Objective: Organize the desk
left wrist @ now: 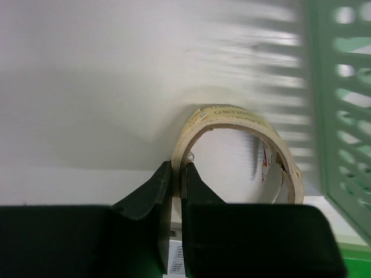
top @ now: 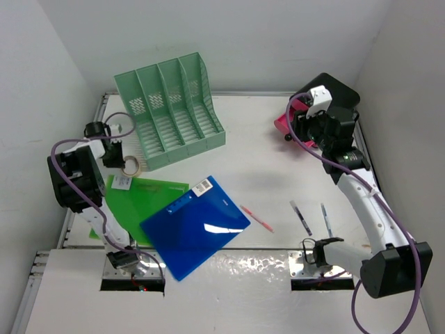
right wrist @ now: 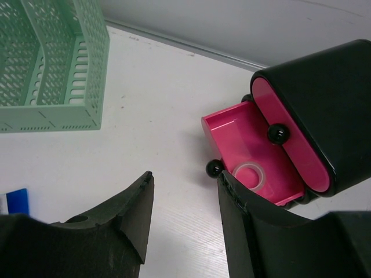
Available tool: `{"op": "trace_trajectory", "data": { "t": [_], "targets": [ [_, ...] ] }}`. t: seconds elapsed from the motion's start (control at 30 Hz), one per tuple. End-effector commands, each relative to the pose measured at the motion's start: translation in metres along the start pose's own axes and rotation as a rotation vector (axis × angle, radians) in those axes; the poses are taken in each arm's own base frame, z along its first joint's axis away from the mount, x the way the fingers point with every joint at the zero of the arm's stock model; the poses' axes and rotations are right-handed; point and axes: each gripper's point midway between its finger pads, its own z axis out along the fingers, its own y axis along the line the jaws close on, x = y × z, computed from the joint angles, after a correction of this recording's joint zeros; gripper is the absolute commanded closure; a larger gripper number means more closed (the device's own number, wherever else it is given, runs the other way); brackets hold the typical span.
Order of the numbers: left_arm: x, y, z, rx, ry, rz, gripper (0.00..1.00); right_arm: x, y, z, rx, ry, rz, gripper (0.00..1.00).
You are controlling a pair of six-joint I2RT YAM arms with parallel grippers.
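The white desk (top: 264,167) carries everything here. My left gripper (top: 115,156) sits at its left side, shut on the wall of a beige tape roll (top: 130,165). In the left wrist view the gripper (left wrist: 177,168) pinches the roll's left rim, one finger inside the ring and one outside; the tape roll (left wrist: 232,119) lies flat. My right gripper (top: 300,129) is open and empty at the back right, just left of an open pink drawer (right wrist: 249,145) of a black box (right wrist: 324,87). A clear tape ring (right wrist: 250,175) lies in the drawer. The right gripper (right wrist: 185,176) hovers over bare desk (right wrist: 162,116).
A mint-green file rack (top: 170,108) stands at the back left, close to the right of the tape roll (left wrist: 342,116). A blue folder (top: 195,226) overlaps a green folder (top: 142,198) at the front. A red pen (top: 257,218) and two slim dark sticks (top: 301,218) (top: 326,220) lie front right.
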Motion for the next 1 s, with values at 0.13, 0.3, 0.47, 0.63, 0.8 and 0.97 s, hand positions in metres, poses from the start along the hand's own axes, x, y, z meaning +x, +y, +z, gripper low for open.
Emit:
{"op": "trace_trajectory", "data": {
  "t": [0.13,0.3,0.47,0.63,0.8,0.97],
  "targets": [
    [-0.05,0.043,-0.062,-0.021,-0.219,-0.137,1.0,-0.015,0.029,-0.002,-0.127,-0.05,0.047,0.53],
    [-0.064,0.072,-0.127,-0.076,-0.371,-0.17,1.0,-0.024,0.087,0.0,-0.322,-0.069,0.033,0.35],
    [-0.082,0.032,-0.215,0.02,-0.543,-0.023,1.0,-0.037,0.182,-0.005,-0.705,-0.116,0.031,0.23],
    [-0.1,-0.045,-0.284,0.069,-0.69,0.17,1.0,-0.055,0.237,-0.002,-0.844,-0.168,0.091,0.21],
    [-0.096,-0.159,-0.276,0.245,-0.636,0.354,1.0,-0.081,0.298,0.006,-0.973,-0.204,0.171,0.21],
    [-0.085,-0.206,-0.274,0.311,-0.616,0.474,1.0,-0.094,0.311,0.017,-0.988,-0.227,0.289,0.24]
  ]
}}
